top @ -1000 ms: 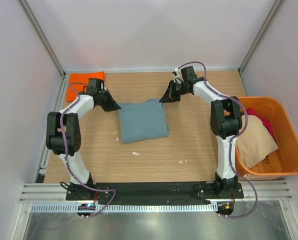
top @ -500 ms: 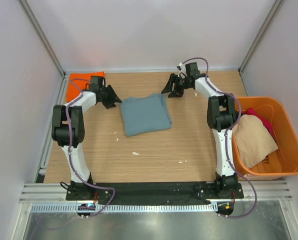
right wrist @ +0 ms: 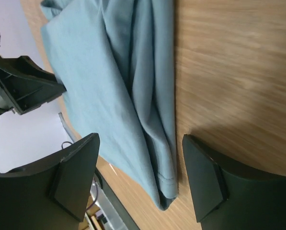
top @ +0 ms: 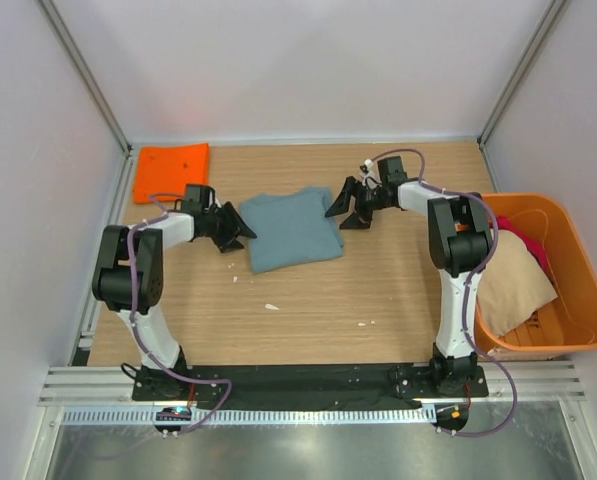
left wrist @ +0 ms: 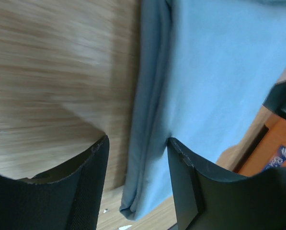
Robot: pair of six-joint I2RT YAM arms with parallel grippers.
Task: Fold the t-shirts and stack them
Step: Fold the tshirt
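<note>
A folded grey-blue t-shirt (top: 293, 228) lies flat on the wooden table. My left gripper (top: 240, 228) stands open at its left edge, and in the left wrist view the shirt's folded edge (left wrist: 147, 143) runs between the spread fingers of the left gripper (left wrist: 138, 143), ungripped. My right gripper (top: 346, 212) stands open at the shirt's right edge. In the right wrist view the shirt (right wrist: 99, 72) lies below the right gripper (right wrist: 140, 143), whose fingers are wide apart. A folded orange t-shirt (top: 171, 160) lies at the back left corner. A beige t-shirt (top: 513, 280) and a red one (top: 523, 240) sit in the tub.
The orange plastic tub (top: 590, 305) stands off the table's right edge. Small white scraps (top: 271, 306) lie on the wood near the front. White walls and metal frame posts close in the table on three sides.
Both grippers were shut at the shirt's far corners and have opened. They have moved toward the near side, now flanking the shirt, which shifted slightly back and lies released.
</note>
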